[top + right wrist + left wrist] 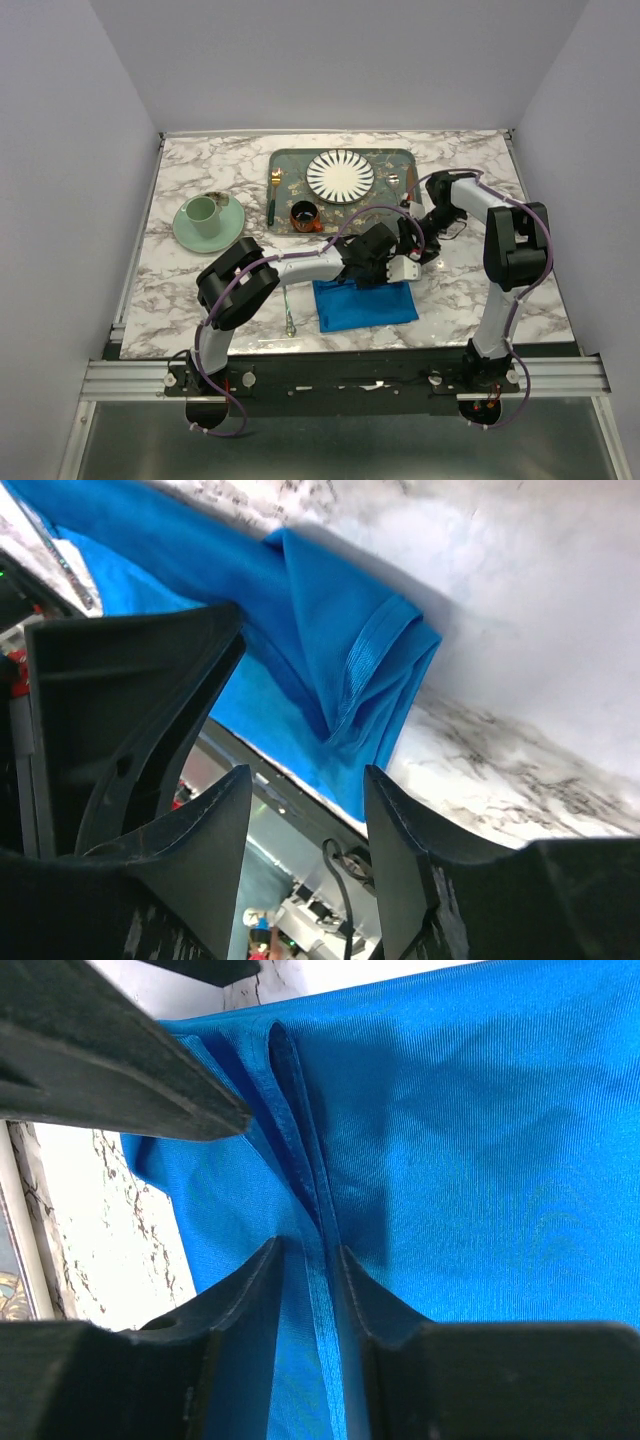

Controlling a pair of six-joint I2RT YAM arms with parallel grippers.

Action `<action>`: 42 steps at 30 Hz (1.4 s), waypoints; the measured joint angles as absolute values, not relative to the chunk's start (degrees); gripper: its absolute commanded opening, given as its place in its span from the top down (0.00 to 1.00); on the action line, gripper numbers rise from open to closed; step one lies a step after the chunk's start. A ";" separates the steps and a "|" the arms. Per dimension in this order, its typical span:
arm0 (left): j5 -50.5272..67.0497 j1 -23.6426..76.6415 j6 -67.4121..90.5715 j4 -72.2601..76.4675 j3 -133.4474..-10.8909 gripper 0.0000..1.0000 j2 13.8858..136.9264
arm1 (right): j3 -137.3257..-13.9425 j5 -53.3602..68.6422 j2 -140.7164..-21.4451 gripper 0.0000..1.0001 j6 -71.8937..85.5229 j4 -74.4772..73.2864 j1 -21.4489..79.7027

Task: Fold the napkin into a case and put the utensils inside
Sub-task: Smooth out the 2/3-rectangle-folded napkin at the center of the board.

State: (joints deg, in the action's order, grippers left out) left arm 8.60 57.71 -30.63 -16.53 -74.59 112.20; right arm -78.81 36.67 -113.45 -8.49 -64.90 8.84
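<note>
**A:** Where is the bright blue plain cloth napkin (365, 305)?

**B:** It lies folded into a rough rectangle, wider than it is deep, on the near part of the white, grey-veined marble table top (480, 290). Both arms reach in over its far edge.

**A:** What is the cloth like close up?

**B:** It has a fine, faintly shiny weave. In the left wrist view a raised fold with a narrow stitched hem runs down the cloth, with soft creases beside it.

**A:** And the left gripper (308, 1250)?

**B:** Its matte black wedge-shaped fingers (240, 1300) stand apart and straddle that ridge. The cloth runs through the gap, but neither finger presses on it, so the gripper looks released.

**A:** The right gripper (307, 780)?

**B:** It is unclenched too, with nothing between the jaws. Just past its tips a corner of the napkin is doubled over on the marble, showing a ribbed hem band.

**A:** Any cutlery nearby?

**B:** One slim silvery utensil (288, 310) with a yellowish end lies on bare marble just left of the napkin, not touching it. It is too small to tell whether it is a spoon or a fork.

**A:** And farther back?

**B:** There is a grey-green patterned rectangular tray (290, 160) holding a round white plate with dark radial stripes (340, 176).
</note>
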 measured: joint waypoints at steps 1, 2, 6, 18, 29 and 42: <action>8.60 57.71 -30.65 -16.53 -74.61 0.57 112.20 | -78.32 37.12 -113.08 0.43 -8.56 -65.12 8.47; 8.60 57.71 -30.63 -16.56 -74.67 0.56 112.22 | -77.95 37.45 -112.88 0.43 -8.58 -65.28 8.34; 8.60 57.71 -30.65 -16.73 -75.85 0.50 112.55 | -76.29 38.48 -112.71 0.47 -8.60 -65.73 8.12; 9.06 57.71 -30.85 -17.23 -80.93 0.46 115.09 | -70.57 38.89 -111.44 0.64 -8.54 -65.69 5.89; 10.04 57.71 -30.76 -18.04 -84.64 0.45 117.47 | -70.02 38.72 -114.13 0.81 -6.17 -62.85 5.91; 11.16 57.78 -30.59 -18.06 -86.04 0.46 120.07 | -71.92 38.02 -115.09 0.87 -4.58 -62.30 5.91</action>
